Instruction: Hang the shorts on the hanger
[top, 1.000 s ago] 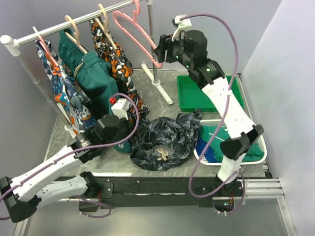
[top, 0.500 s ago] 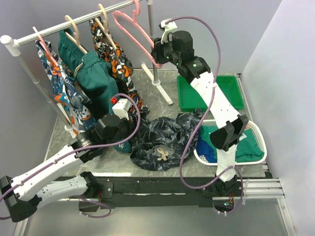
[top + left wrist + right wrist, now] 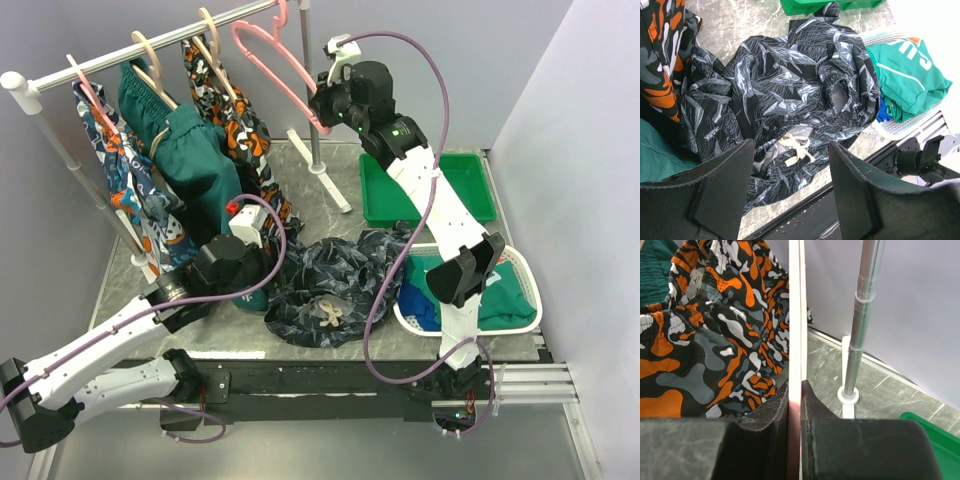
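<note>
Holding a folded green garment (image 3: 505, 300) and a scrap of blue cloth (image 3: 420, 312), the white basket (image 3: 533, 285) sits right against the shorts (image 3: 330, 280), whose fabric laps its rim. Behind the shorts and past the basket lies the green tray (image 3: 475, 195), crossed from above by the right arm. The shorts lie in a crumpled heap on the table (image 3: 295, 160), waistband up, with the white drawstring (image 3: 796, 147) knotted on the side nearest the arms.

That near side of the shorts nearly reaches the table's front edge. On the left they are crowded by the garments hanging from the rail (image 3: 150, 45). Open marble shows behind the shorts, toward the rail's upright post (image 3: 862, 315).

The hanger (image 3: 275, 70) hangs from the rail well above and behind the shorts. The right gripper (image 3: 322, 105) is clamped on its lower end. The right wrist view makes this plain: both pads press a thin pink bar between them, with orange camouflage shorts (image 3: 715, 325) behind. From above, the contact is partly hidden by the gripper body.

The left gripper (image 3: 790, 170) hovers well above the left part of the shorts, jaws spread wide with nothing between them. Only its wrist view shows that gap, and the basket's contents up close.
</note>
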You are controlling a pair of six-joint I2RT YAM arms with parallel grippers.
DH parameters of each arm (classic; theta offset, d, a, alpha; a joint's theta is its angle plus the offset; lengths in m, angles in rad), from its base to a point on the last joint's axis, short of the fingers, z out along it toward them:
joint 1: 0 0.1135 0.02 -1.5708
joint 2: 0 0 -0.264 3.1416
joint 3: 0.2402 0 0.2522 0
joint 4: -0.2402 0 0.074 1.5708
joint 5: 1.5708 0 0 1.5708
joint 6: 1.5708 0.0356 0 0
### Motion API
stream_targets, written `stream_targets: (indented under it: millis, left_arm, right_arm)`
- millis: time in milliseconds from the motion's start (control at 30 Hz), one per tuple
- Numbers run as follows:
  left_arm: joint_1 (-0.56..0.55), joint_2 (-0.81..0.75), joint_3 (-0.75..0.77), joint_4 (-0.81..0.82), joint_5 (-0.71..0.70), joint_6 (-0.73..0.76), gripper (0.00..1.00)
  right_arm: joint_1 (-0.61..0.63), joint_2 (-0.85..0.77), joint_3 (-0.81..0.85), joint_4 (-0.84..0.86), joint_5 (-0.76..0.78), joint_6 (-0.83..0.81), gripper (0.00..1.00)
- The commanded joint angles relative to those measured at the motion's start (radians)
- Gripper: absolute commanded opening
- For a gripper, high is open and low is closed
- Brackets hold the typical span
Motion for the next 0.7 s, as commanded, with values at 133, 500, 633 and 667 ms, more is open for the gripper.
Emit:
stream_targets:
  millis: [133, 500, 633, 667]
  left_arm:
    - [0.002, -0.027, -0.003, 0.03, 0.013, -0.009, 0.66]
    - [0.002, -0.033, -0.007, 0.016, 0.0, -0.015, 0.67]
    - [0.002, -0.032, -0.001, 0.012, -0.004, -0.015, 0.67]
    - [0.002, -0.032, 0.0, 0.01, -0.004, -0.016, 0.67]
  right_arm:
    - [-0.003, -0.089, 0.002, 0.11, 0.011, -0.01, 0.0]
    - [-0.001, -0.15, -0.096, 0.145, 0.008, -0.008, 0.0]
    - [-0.001, -0.181, -0.138, 0.16, 0.004, -0.007, 0.0]
    - [-0.001, -0.193, -0.144, 0.16, 0.003, -0.005, 0.0]
